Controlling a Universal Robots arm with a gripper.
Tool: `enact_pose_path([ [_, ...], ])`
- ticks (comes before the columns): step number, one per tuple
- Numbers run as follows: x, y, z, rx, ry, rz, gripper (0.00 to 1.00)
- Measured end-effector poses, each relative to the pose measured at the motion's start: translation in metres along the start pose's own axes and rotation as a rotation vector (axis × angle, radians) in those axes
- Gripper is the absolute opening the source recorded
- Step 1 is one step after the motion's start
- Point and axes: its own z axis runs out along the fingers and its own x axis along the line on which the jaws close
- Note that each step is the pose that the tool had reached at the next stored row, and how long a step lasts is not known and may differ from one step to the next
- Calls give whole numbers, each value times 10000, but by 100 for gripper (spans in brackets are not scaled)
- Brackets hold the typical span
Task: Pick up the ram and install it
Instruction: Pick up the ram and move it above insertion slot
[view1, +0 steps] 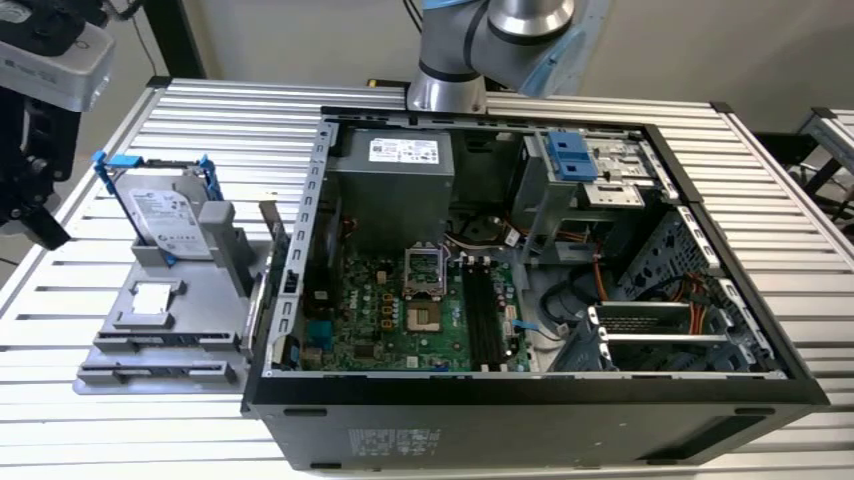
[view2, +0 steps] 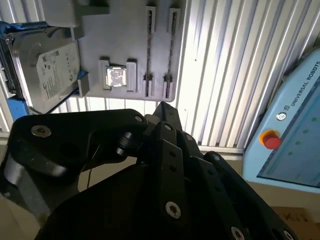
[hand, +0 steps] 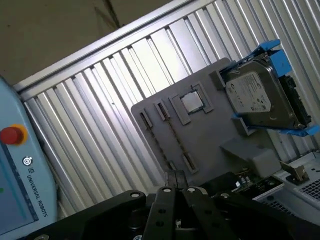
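Black gripper (hand: 175, 176) closed, fingertips together, nothing between them, up off the grey tray (hand: 200, 135). Drive (view1: 167, 215) stands on the tray. Ram (view1: 272, 235) seems upright at the tray's edge, just beside the open case (view1: 534, 388), apart from the gripper.

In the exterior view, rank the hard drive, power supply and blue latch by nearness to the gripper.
The gripper is at the exterior view's left edge.
1. hard drive, standing on the grey holder outside the case.
2. power supply, inside the case.
3. blue latch, inside, toward the exterior view's right.
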Motion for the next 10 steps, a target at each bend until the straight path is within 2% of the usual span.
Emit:
enact_pose_path([
  [9,0,0,0,44,6,-1644,0],
  [10,0,0,0,53,9,-2010,0],
])
